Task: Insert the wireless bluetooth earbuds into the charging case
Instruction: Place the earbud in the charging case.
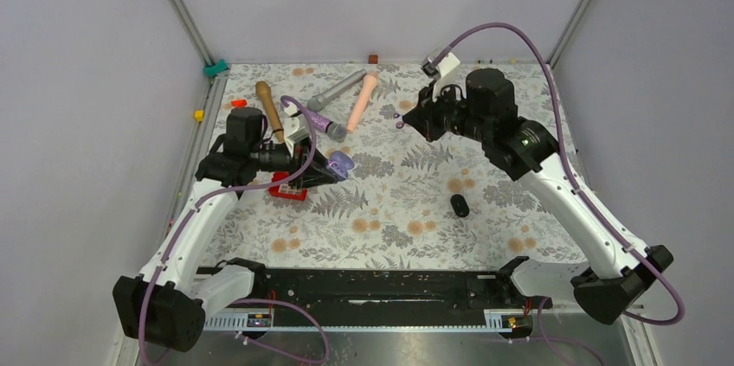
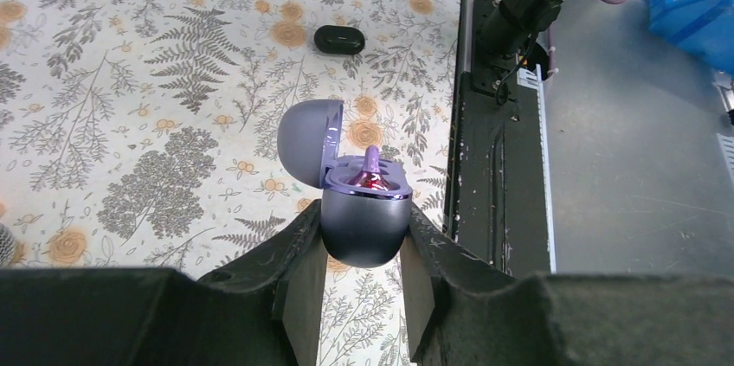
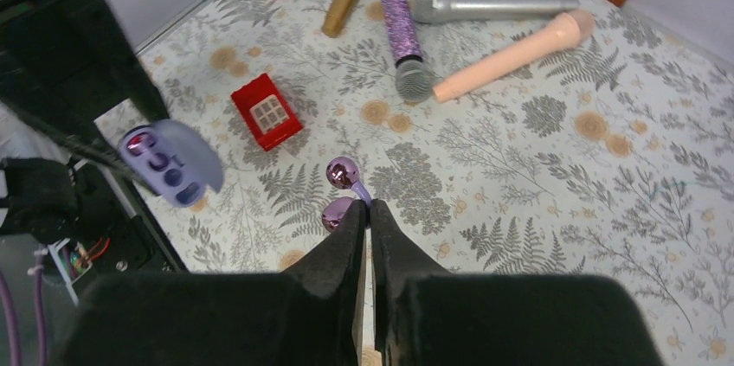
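My left gripper point(image 2: 364, 226) is shut on the lavender charging case point(image 2: 363, 223) and holds it above the table with the lid open. It also shows in the top view point(image 1: 340, 163) and the right wrist view point(image 3: 170, 159). A shiny purple earbud point(image 2: 371, 173) sits in the case, its stem sticking up. My right gripper point(image 3: 369, 208) is shut on the stem of a second shiny purple earbud point(image 3: 344, 174). It holds this earbud in the air at the far middle of the table point(image 1: 399, 117), well to the right of the case. No black buds are in view.
A black oval earbud case point(image 1: 460, 205) lies at the middle right. A red toy brick point(image 1: 287, 186) sits under my left gripper. Brown point(image 1: 270, 109), purple glitter point(image 3: 400, 24), grey point(image 1: 336, 89) and peach point(image 1: 363, 99) microphones lie at the back. Small blocks lie along the left edge.
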Tool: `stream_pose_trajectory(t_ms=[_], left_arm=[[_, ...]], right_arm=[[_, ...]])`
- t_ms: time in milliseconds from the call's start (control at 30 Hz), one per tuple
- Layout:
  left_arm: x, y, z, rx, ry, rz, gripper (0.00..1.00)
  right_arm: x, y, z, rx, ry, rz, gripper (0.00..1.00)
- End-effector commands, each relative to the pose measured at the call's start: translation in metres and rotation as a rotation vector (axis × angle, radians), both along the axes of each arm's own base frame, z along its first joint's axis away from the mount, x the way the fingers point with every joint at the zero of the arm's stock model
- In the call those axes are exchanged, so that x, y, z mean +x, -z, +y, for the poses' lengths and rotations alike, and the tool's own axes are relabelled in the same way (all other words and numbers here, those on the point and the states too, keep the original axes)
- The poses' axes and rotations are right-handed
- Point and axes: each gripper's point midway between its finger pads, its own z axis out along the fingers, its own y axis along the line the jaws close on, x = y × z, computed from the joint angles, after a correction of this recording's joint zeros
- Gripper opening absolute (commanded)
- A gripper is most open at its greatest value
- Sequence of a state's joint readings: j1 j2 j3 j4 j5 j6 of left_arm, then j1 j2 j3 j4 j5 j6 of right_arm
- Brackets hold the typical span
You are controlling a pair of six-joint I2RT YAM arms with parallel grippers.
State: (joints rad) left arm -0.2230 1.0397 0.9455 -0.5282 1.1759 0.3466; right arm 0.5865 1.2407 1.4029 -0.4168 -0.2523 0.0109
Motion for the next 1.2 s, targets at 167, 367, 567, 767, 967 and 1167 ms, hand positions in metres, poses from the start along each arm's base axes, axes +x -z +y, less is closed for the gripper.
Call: stream_pose_trajectory(t_ms=[167,367,567,767,967,1167], left_arm=[[-0.010,-0.013,-0.013,-0.065,0.113,-0.002,0.21],[-0.008,-0.008,-0.015,-0.065,0.122,0.030,0.22],[-0.008,-0.006,-0.014,-0.060,0.118,0.027,0.22],[-0.007,-0.003,-0.014,-0.051,0.107,0.019,0.22],[-0.005,-0.001,-0.013,-0.044,0.100,0.018,0.22],[-0.005,-0.001,-0.013,-0.044,0.098,0.011,0.22]], right_arm=[[-0.063,-0.024,0.037,-0.020,-0.271,-0.050,0.08],[-0.082,-0.010,0.057,-0.054,-0.354,-0.022,0.09],[-0.088,0.007,0.071,-0.080,-0.392,0.017,0.09],[-0.096,0.016,0.084,-0.114,-0.419,0.028,0.08],[-0.095,0.017,0.084,-0.114,-0.402,0.032,0.08],[-0.093,0.020,0.084,-0.110,-0.381,0.034,0.08]])
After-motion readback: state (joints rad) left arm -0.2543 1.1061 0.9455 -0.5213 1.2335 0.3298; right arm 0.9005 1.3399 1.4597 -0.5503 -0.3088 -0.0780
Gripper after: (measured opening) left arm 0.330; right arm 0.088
